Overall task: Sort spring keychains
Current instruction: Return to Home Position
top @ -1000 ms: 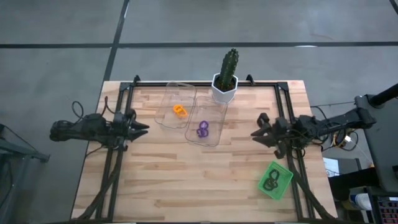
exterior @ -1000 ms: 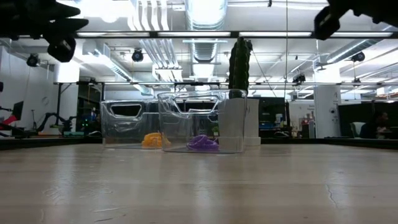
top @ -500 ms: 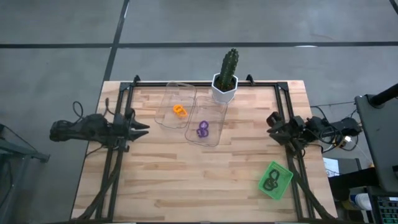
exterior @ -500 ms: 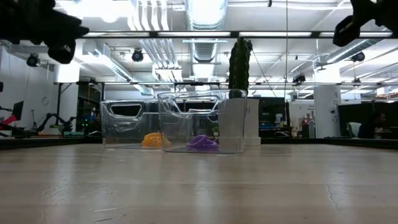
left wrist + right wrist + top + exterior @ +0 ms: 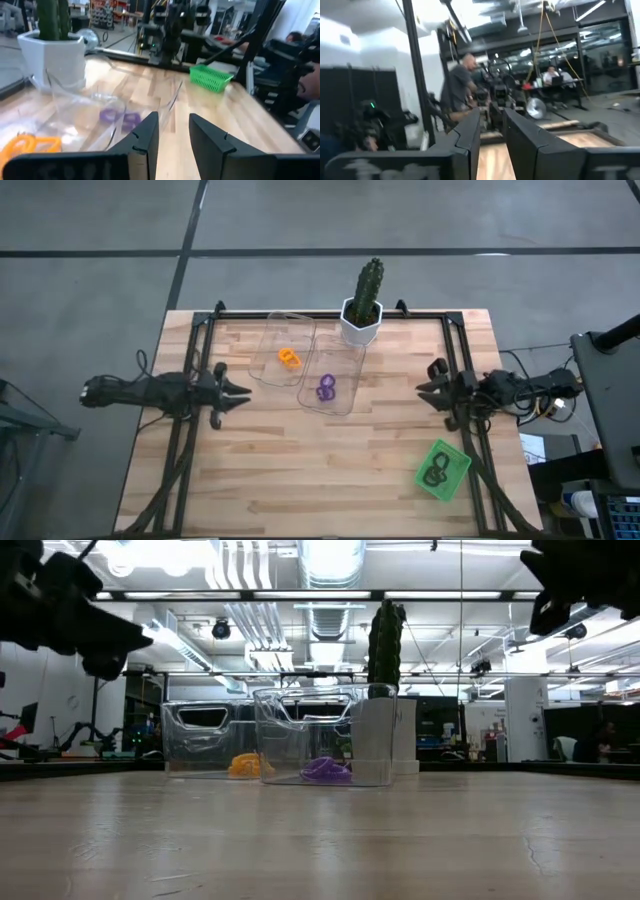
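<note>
Moved since the earlier frame: your left pincer (image 5: pixel 240 391) has crept rightward over the left edge of the bench (image 5: pixel 300 470); its fingers are narrowly parted and hold nothing.
Upper centre: orange spring keychains (image 5: pixel 289 358) in the left clear bin (image 5: pixel 270 340); purple spring keychains (image 5: pixel 326 389) in the right clear bin (image 5: pixel 345 402).
Right edge: your right pincer (image 5: pixel 421 389), slightly parted, empty.
Lower right: black spring keychains (image 5: pixel 434 473) in the green basket (image 5: pixel 455 455).

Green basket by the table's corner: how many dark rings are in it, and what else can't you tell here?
Green basket: the high view shows dark rings inside, too small to count; the low view misses it.
Purple rings: too small in the high view, blurred in the left wrist view; number unclear.
Orange rings: partly cut off by the left wrist picture's edge.
</note>
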Controlling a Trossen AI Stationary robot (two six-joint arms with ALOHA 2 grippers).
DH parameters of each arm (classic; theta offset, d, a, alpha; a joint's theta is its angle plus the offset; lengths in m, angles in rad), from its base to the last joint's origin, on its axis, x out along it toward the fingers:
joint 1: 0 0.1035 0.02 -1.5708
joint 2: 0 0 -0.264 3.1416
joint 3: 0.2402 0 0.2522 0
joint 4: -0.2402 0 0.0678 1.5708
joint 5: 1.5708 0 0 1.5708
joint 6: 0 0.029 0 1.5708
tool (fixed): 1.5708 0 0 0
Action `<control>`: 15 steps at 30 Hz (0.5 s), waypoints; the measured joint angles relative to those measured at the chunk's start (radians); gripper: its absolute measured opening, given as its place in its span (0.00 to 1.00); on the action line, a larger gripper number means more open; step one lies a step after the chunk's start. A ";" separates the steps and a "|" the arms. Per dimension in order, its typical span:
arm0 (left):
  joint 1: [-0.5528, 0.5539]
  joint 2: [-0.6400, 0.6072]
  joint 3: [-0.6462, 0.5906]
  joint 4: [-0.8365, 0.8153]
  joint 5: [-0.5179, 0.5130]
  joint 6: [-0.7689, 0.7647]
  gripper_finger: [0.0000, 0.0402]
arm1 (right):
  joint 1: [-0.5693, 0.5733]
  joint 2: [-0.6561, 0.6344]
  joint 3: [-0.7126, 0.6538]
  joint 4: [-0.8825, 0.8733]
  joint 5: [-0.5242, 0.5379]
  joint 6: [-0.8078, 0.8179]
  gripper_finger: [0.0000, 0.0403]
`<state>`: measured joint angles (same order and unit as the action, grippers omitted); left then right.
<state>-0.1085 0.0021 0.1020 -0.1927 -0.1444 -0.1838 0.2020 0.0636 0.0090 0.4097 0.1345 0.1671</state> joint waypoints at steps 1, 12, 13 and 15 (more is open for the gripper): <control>0.000 0.000 -0.011 0.000 -0.005 0.000 0.25 | 0.000 0.008 0.000 -0.011 0.001 -0.017 0.19; 0.002 0.008 -0.030 0.035 -0.133 0.144 0.25 | 0.000 0.070 0.000 -0.087 0.020 -0.194 0.18; 0.002 0.009 -0.030 0.035 -0.150 0.150 0.25 | 0.000 0.075 0.000 -0.090 0.035 -0.197 0.18; 0.002 0.009 -0.030 0.035 -0.177 0.154 0.25 | 0.000 0.082 0.000 -0.093 0.076 -0.192 0.18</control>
<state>-0.1066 0.0109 0.0723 -0.1577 -0.3215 -0.0293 0.2024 0.1454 0.0090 0.3165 0.2106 -0.0250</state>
